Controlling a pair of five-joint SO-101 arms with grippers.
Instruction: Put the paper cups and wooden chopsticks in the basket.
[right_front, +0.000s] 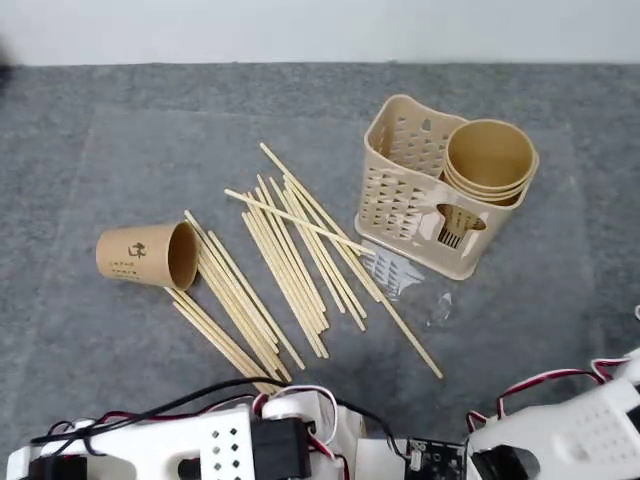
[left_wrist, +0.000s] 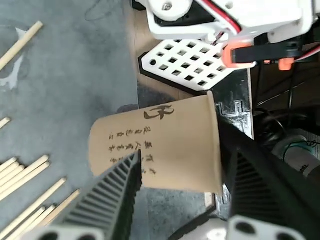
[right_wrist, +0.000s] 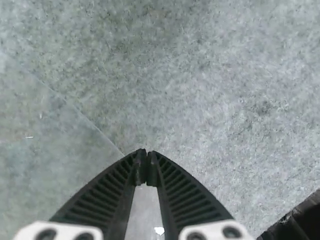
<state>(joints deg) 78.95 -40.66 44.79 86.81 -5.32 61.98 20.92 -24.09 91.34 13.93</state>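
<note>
While hanging close to an arm base, brings the left pincer, part open, over a paper cup: 1 finger above the outer wall, the other just beyond the rim. Reads as lining up for a wall pinch, chosen to avoid crushing the cup and to allow a base-first drop onto a stack. The cup lies on its side, not yet held. Holds the right pincer pressed together on nothing, parked over bare mat, presumably out of the way. Farther out, on the mat: a loose cup on its side, mouth toward the chopsticks, these fanned flat between that cup and the basket. In the basket compartment farther from the sticks, stacked cups, nested upright to save room; other compartment likely reserved for the sticks. Just beside the basket, 2 clear wrappers. Next: grip, lift across, turn upright, nest.
</note>
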